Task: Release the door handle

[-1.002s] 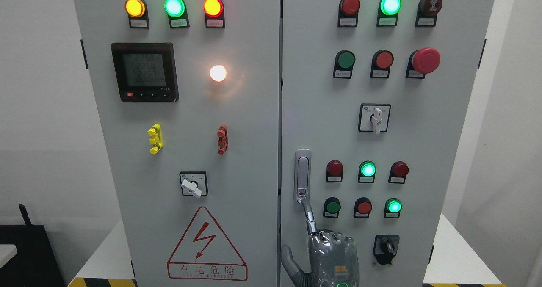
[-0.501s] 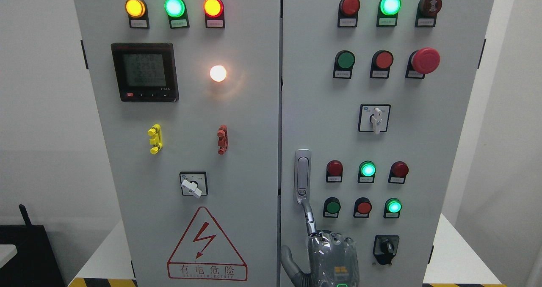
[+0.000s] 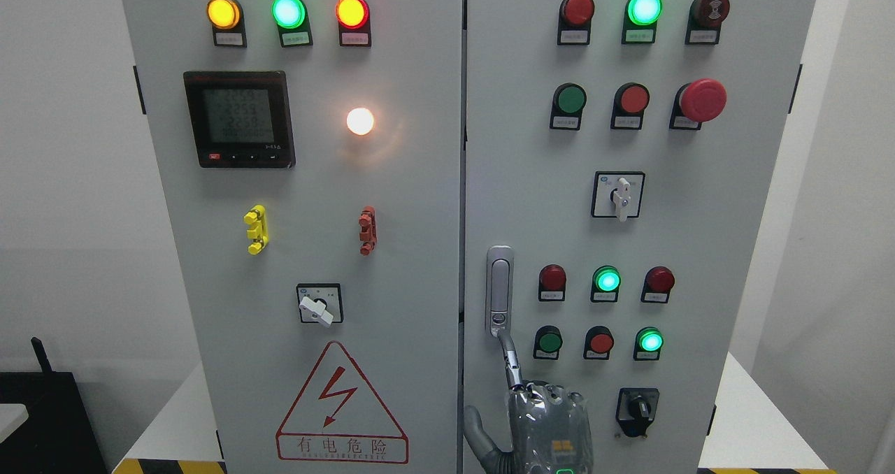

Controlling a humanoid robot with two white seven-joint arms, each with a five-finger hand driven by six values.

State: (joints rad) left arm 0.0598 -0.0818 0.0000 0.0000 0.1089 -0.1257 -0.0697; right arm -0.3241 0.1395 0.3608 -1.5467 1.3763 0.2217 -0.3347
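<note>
Door handle (image 3: 498,289) unchanged; right hand (image 3: 549,428) fingertip still touching its base.

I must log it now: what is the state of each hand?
Left hand: not in view.
Right hand: closed, grasping nothing; index finger reaches the lower end of the door handle.

matt grey metal cabinet (image 3: 391,180), shiny chrome door handle (image 3: 499,289)

Below the door handle (image 3: 499,289), the right hand (image 3: 549,425) has a grey back wrapped in crinkled clear film. It carries a small orange marking, and a green light glows beneath that. One slim, jointed silver metal finger (image 3: 512,365) and a dark grey rubbery thumb (image 3: 477,428) show uncovered.
</note>
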